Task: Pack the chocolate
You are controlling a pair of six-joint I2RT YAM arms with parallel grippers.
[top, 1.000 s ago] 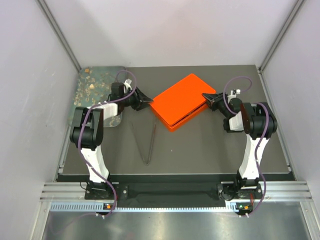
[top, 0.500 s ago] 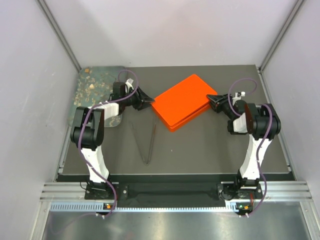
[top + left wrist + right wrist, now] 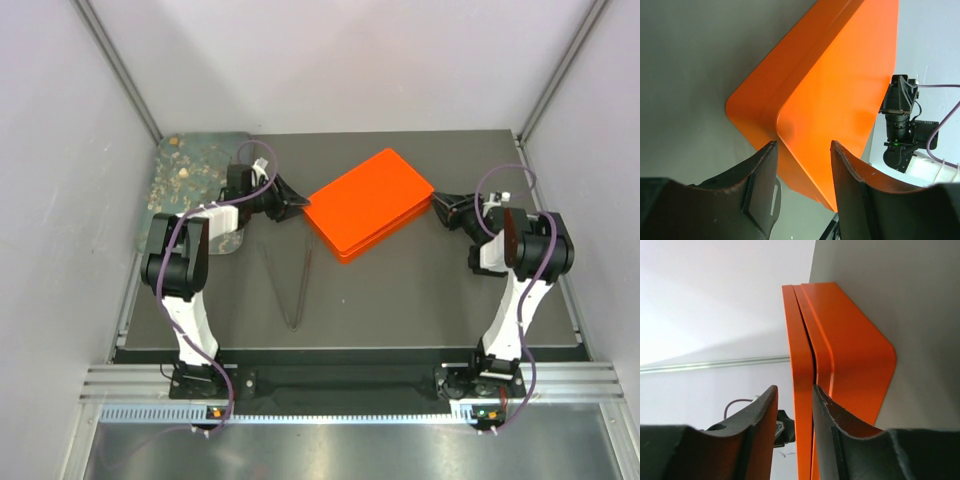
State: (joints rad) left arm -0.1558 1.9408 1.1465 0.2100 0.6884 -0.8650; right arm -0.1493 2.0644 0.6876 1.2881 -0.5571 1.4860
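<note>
The chocolate [image 3: 183, 172] shows as tiny tan lumps scattered on a dark tray [image 3: 215, 150] at the back left. A closed orange box [image 3: 368, 203] lies mid-table. My left gripper [image 3: 297, 205] is open at the box's left corner; in the left wrist view that corner [image 3: 790, 120] sits just beyond my gripper [image 3: 802, 146]. My right gripper [image 3: 438, 201] is at the box's right corner. In the right wrist view my gripper [image 3: 795, 390] stands narrowly open, with the lid's rim [image 3: 801, 365] between the jaws and a gap on one side.
Thin metal tongs [image 3: 296, 282] lie on the dark mat in front of the box. Grey walls close in both sides and the back. The tray sits just behind my left arm.
My right gripper has drawn back to the right. The box's right corner now reaches farther right and the lid lies flat. My left gripper has barely moved.
</note>
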